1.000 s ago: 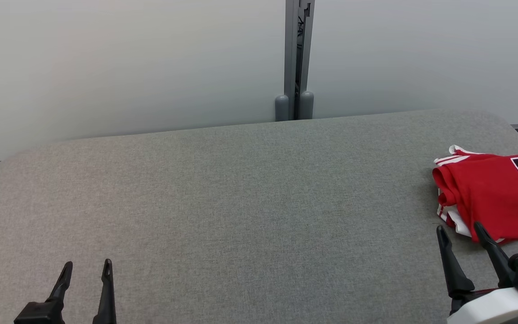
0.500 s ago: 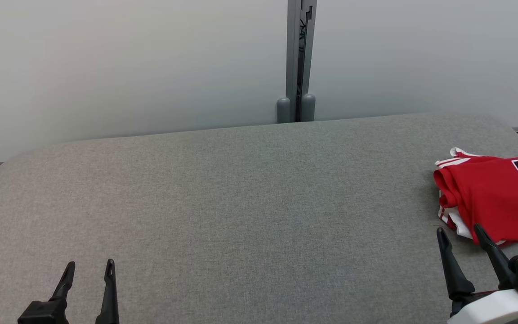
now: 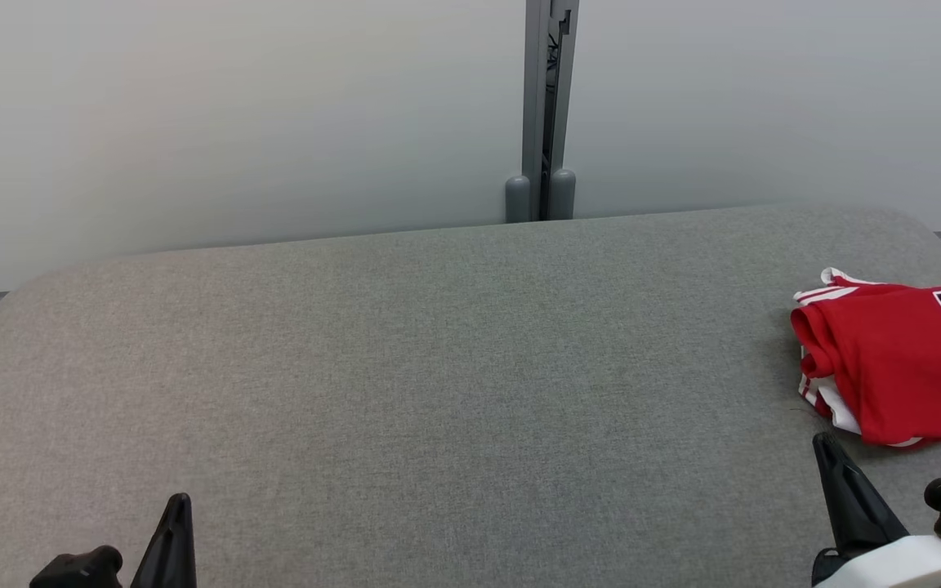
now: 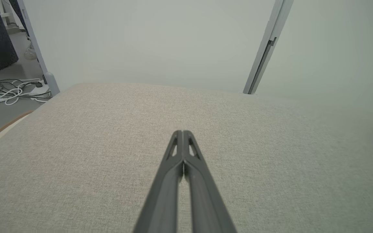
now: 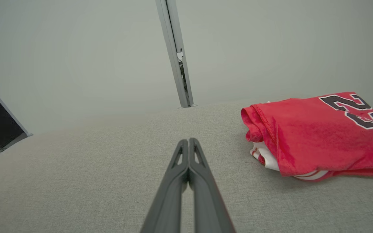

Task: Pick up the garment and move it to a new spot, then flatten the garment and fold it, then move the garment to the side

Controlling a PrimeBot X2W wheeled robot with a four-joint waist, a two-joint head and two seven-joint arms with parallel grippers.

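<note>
The garment [image 3: 895, 359] is a red jersey with white trim and black numbers, folded into a compact stack at the right edge of the grey fabric table [image 3: 438, 367]. My right gripper [image 3: 827, 443] is low at the bottom right, just short of the jersey's near corner and not touching it. In the right wrist view the right gripper [image 5: 188, 140] is shut with nothing held, and the jersey [image 5: 316, 132] lies to its right. My left gripper [image 3: 180, 500] sits at the bottom left, far from the garment. The left gripper [image 4: 182, 132] is shut and empty too.
A frosted partition with a grey post [image 3: 548, 106] runs right behind the table's far edge. Beyond the table's left end, cables [image 4: 11, 92] lie on the floor. The jersey reaches past the head view's right border.
Both grippers have gone from open to shut and have drawn back toward the bottom of the head view. The jersey has stayed where it was.
</note>
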